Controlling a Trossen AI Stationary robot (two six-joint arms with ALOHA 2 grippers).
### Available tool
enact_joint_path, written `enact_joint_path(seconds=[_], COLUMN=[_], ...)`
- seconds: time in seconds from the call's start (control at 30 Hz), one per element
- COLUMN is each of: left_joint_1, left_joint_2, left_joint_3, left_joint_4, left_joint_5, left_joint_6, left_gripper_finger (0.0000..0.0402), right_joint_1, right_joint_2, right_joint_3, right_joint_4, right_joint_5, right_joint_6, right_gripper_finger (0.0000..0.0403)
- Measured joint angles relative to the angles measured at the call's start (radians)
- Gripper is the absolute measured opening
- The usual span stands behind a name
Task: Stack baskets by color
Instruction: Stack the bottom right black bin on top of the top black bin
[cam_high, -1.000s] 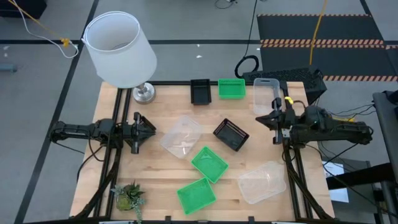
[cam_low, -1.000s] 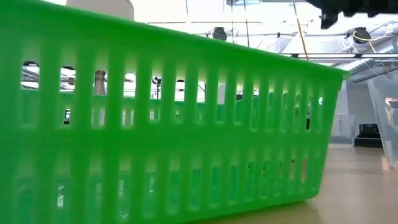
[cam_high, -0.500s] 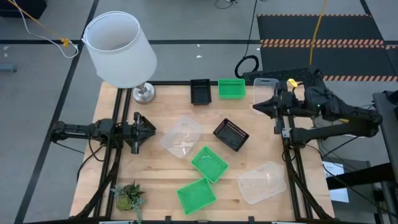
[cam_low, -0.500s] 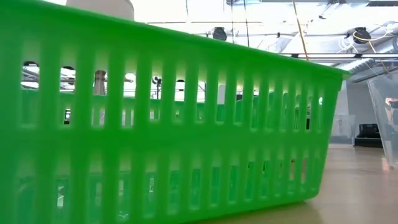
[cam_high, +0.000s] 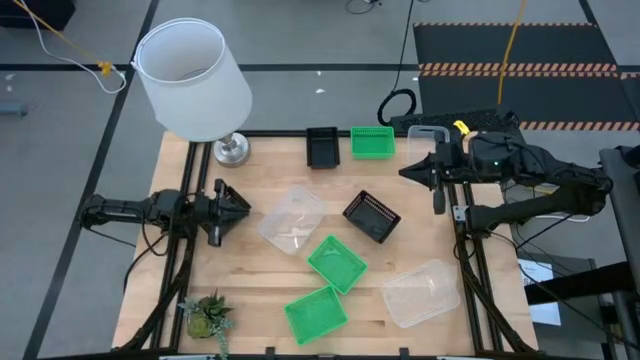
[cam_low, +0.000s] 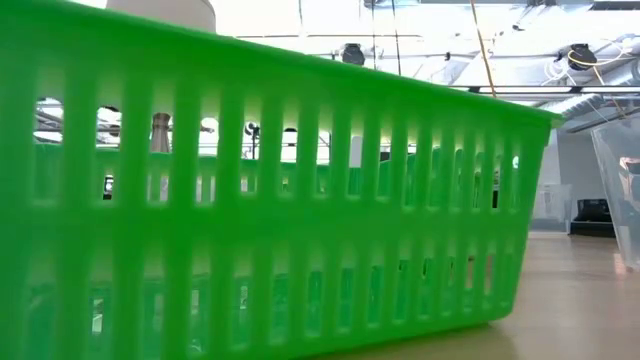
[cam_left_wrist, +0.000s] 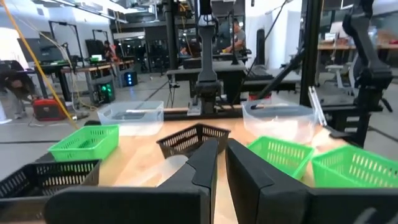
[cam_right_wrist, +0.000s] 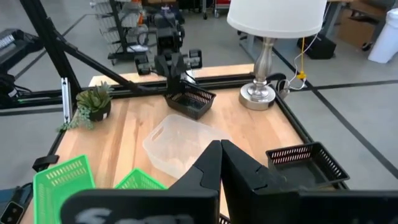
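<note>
Several baskets sit upright on their bottoms on the wooden table. At the far edge are a black one (cam_high: 322, 147), a green one (cam_high: 372, 142) and a clear one (cam_high: 428, 150). In the middle are a clear one (cam_high: 292, 218) and a black one (cam_high: 372, 215). Two green ones (cam_high: 336, 262) (cam_high: 315, 312) and a clear one (cam_high: 422, 292) lie nearer. My left gripper (cam_high: 232, 207) (cam_left_wrist: 222, 146) rests shut and level at the left edge. My right gripper (cam_high: 415, 172) (cam_right_wrist: 219, 145) hovers shut, high over the right edge, holding nothing.
A white lamp (cam_high: 195, 80) stands at the far left corner and a small potted plant (cam_high: 207, 315) at the near left corner. A green basket (cam_low: 280, 200) fills the low view. Bare wood lies between the left gripper and the middle baskets.
My right gripper has risen well above the table and drifted a little toward the far and left edges, staying shut and tipping its fingers somewhat downward. The baskets have stayed where they were.
</note>
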Motion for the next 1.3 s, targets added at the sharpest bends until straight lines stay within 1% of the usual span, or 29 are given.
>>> enact_joint_path(seconds=[0.07, 0.17, 0.3, 0.4, 0.57, 0.77, 1.03, 1.1, 1.17, 1.3], left_joint_1=[0.000, 0.000, 0.000, 0.000, 0.000, 0.000, 0.000, 0.000, 0.000, 0.000], left_joint_2=[0.026, 0.088, 0.202, 0.296, 0.456, 0.618, 0.807, 0.850, 0.884, 0.926], left_joint_3=[0.034, 0.106, 0.246, 0.378, 0.631, 0.908, 1.225, 1.285, 1.316, 1.306], left_joint_4=[0.001, -0.027, -0.113, -0.200, -0.420, -0.573, -0.801, -0.852, -0.883, -0.905], left_joint_5=[0.000, 0.000, -0.021, -0.037, -0.043, -0.043, -0.043, -0.043, -0.043, -0.043], left_joint_6=[-0.003, 0.017, 0.044, 0.046, 0.046, 0.071, 0.073, 0.069, 0.068, 0.071], left_gripper_finger=[0.0008, 0.0005, 0.0003, 0.0004, 0.0005, 0.0004, 0.0013, 0.0010, 0.0004, 0.0007], right_joint_1=[0.000, 0.000, 0.000, 0.000, 0.000, 0.000, 0.000, 0.000, 0.000, 0.000], right_joint_2=[0.004, 0.005, 0.004, 0.003, 0.004, 0.004, 0.003, 0.003, 0.003, 0.003], right_joint_3=[0.000, 0.000, 0.000, 0.000, 0.000, -0.004, -0.052, -0.069, -0.087, -0.127], right_joint_4=[0.000, 0.000, 0.000, 0.000, 0.000, 0.005, 0.008, 0.007, 0.007, 0.001], right_joint_5=[0.000, 0.000, 0.000, 0.000, -0.001, -0.003, -0.004, -0.004, -0.004, -0.004], right_joint_6=[0.000, 0.000, 0.000, 0.000, 0.006, 0.031, 0.078, 0.088, 0.099, 0.126], right_gripper_finger=[0.0000, 0.0000, 0.0000, 0.0000, 0.0000, 0.0000, 0.0000, 0.0000, 0.0000, 0.0000])
